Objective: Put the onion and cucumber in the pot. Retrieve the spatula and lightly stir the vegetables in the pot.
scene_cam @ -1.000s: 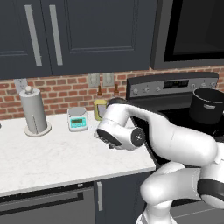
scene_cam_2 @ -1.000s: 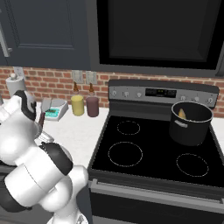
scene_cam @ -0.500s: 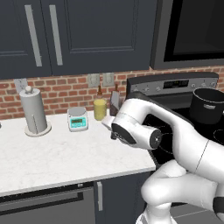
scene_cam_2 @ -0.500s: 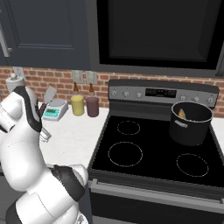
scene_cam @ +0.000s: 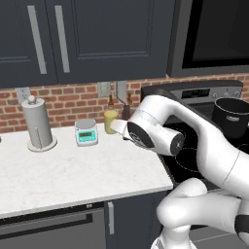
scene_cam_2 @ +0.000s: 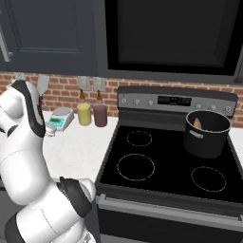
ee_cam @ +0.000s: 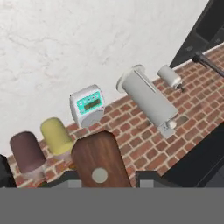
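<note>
Veg seems already in the pot (scene_cam_2: 207,134) on the stove's back burner, 1 yellowish piece visible, and gripper (ee_cam: 103,177) is closed on the spatula (ee_cam: 99,159) handle near the backsplash, so stirring is left.

On the counter (scene_cam: 73,170) stood one paper towel holder (scene_cam: 38,124), one small kitchen scale (scene_cam: 86,132), one yellow jar (scene_cam_2: 84,114) and one maroon jar (scene_cam_2: 100,115). The stove (scene_cam_2: 166,166) had four burner rings and carried one pot (scene_cam_2: 206,133).
</note>
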